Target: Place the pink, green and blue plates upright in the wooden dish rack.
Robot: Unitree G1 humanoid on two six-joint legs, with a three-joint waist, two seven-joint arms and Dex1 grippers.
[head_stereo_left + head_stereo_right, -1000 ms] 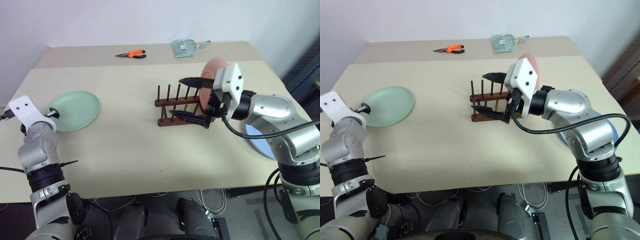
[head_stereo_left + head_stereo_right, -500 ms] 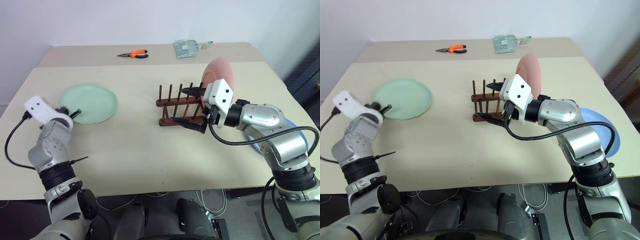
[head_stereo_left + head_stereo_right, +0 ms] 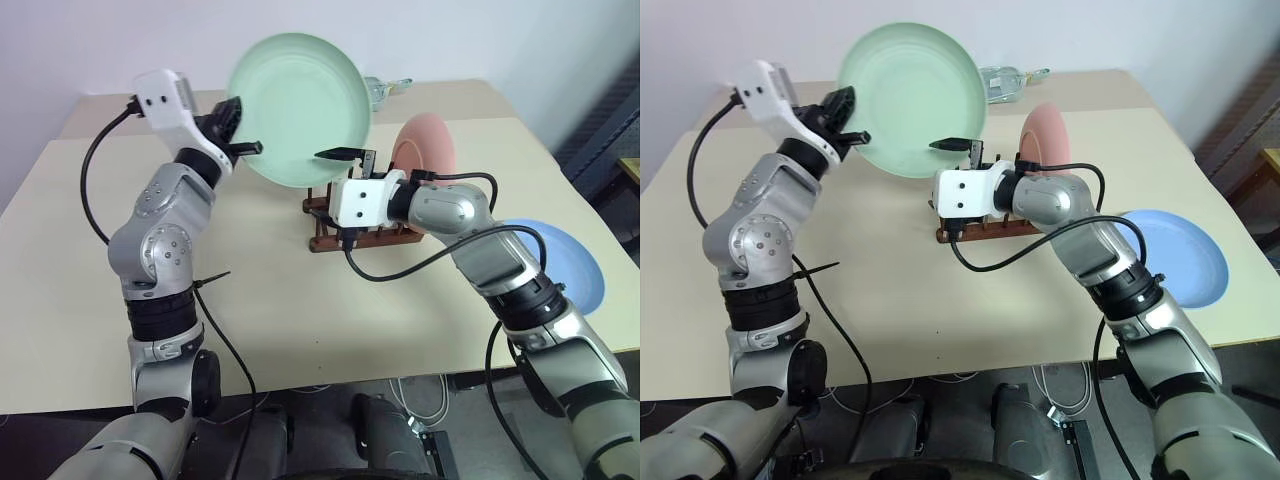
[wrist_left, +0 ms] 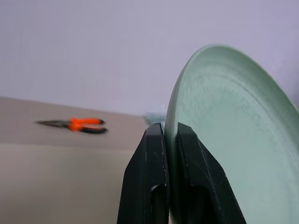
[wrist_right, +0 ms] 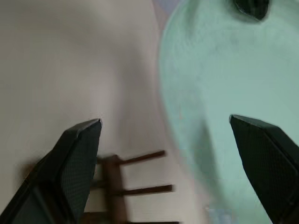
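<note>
My left gripper is shut on the rim of the green plate and holds it raised and tilted above the table, behind the wooden dish rack. In the left wrist view the fingers clamp the green plate at its edge. The pink plate stands upright at the rack's right end. On the table to the right the blue plate lies flat. My right gripper is open and empty at the rack's left end, just below the green plate.
Orange pliers lie on the far table. A clear dustpan lies at the back, behind the raised plate. The table edge runs close past the blue plate on the right.
My left gripper shut on the green plate's rim and lifted it off the table, up and right toward the rack. My right gripper rolled and moved to the rack's left end, still open.
</note>
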